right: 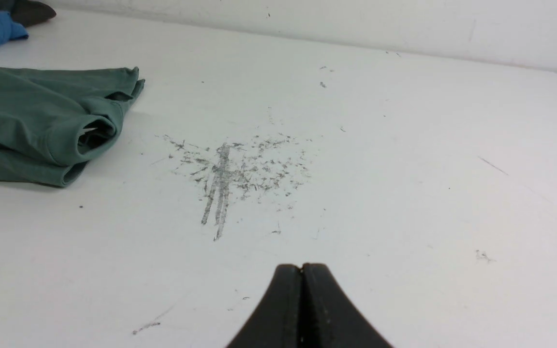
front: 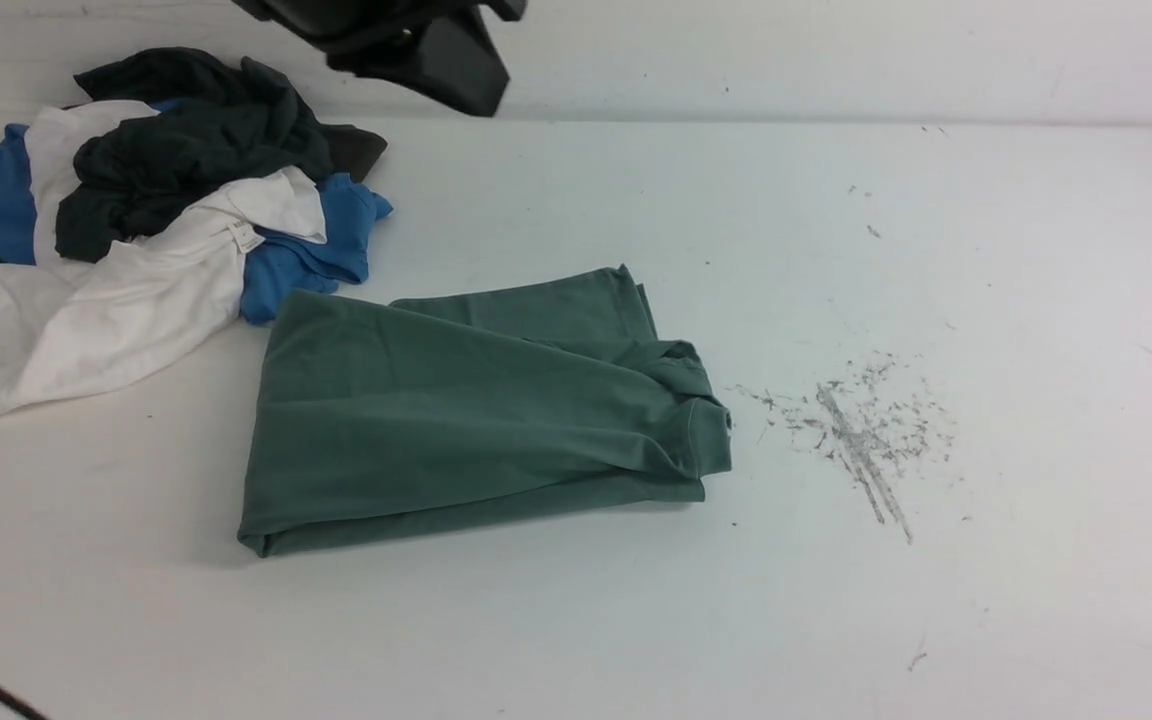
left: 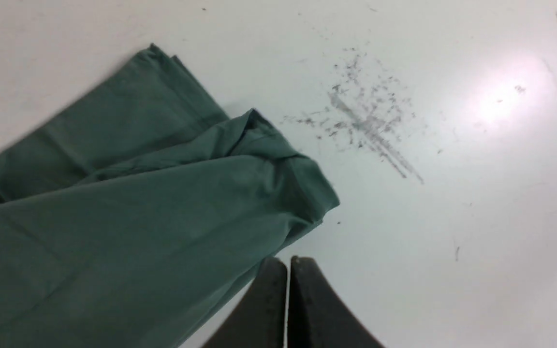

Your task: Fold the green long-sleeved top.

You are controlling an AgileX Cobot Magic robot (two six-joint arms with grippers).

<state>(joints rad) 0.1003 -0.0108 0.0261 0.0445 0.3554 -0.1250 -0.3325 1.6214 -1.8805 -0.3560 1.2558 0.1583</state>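
White and scuffed, the table spread out in front of us, with a pale wall behind it. We saw dark, scratchy marks on the table, to the right of the green long-sleeved top. We had that top lying on the left half of the table and the middle, folded into a long, low bundle. One wide flap lay slanting across it, and a flat piece stuck out on the far side. At its right end we could see a bunched-up bit with a small, dark opening. Near its far left corner sat a messy heap of clothes. We spotted a white garment, a blue garment and a very dark garment all piled together. Our left gripper was squeezed shut with nothing in it, and our left arm reached over the far side. Our right gripper was pinched shut and empty too, well apart from the top.
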